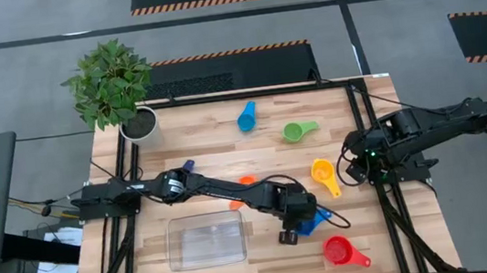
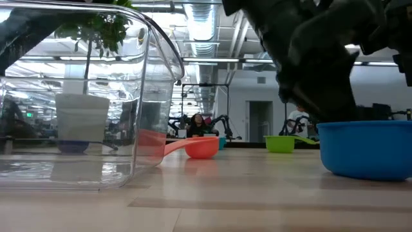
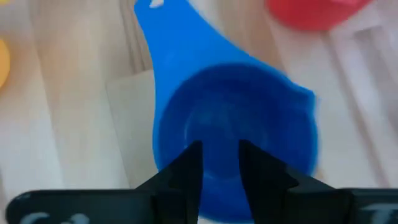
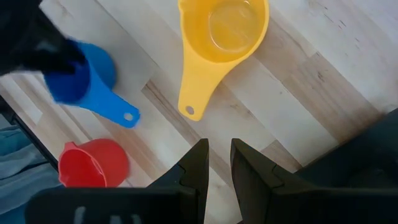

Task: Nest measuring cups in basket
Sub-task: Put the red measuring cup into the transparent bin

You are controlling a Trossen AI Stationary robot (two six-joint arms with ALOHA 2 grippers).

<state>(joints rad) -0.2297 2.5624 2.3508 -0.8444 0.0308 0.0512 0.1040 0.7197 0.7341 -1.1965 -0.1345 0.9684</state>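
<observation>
Left gripper (image 1: 293, 234) hovers over the blue measuring cup (image 1: 310, 222), beside the clear basket (image 1: 206, 241).
Nearest the front edge lies the red cup (image 1: 341, 252), then the basket, holding nothing, with the blue cup just right of it; the left fingers (image 3: 186, 168) stand narrowly apart above its bowl, gripping nothing. Farther back lie one orange cup (image 1: 242, 190), one yellow cup (image 1: 324, 177), one green cup (image 1: 297, 131), one light blue cup (image 1: 247, 116) and one dark blue cup (image 1: 188, 166). The right gripper (image 4: 216, 163) waits unclenched, empty, at the right edge.
</observation>
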